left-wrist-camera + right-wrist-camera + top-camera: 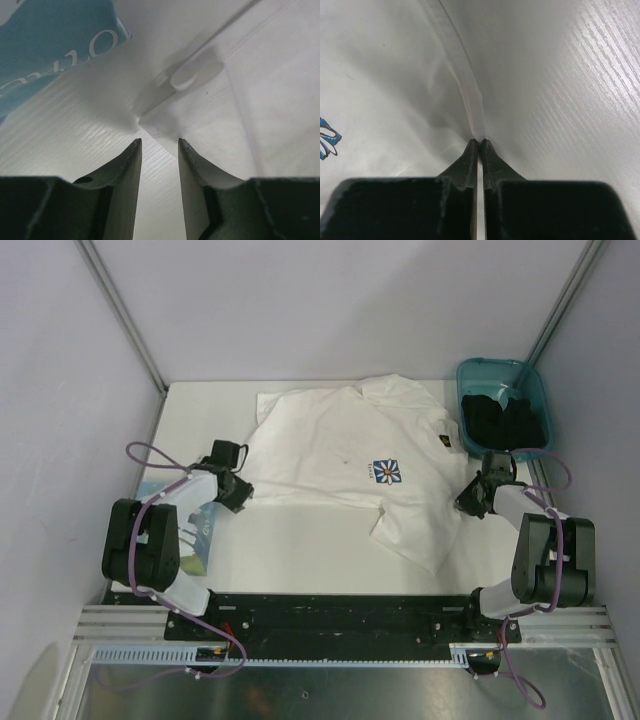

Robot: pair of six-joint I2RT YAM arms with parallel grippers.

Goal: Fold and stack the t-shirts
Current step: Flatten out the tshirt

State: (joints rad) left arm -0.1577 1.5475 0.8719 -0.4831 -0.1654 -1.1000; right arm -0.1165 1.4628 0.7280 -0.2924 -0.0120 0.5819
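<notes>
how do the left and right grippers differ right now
The left gripper has its jaws apart; the right gripper has them shut. The left holds nothing, with a corner of the shirt lying just ahead of its tips; the right pinches the shirt's edge. Both sit low at the shirt's sides.

Two t-shirts, one teal bin, two pincers.

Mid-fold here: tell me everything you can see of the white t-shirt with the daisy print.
The white t-shirt, soft and cotton-like, lies spread on the table, wrinkled, its near-right part rumpled. A blue square daisy print faces up right of its centre. The right hand is shut on its right edge; the left hand is open at its left corner.
</notes>
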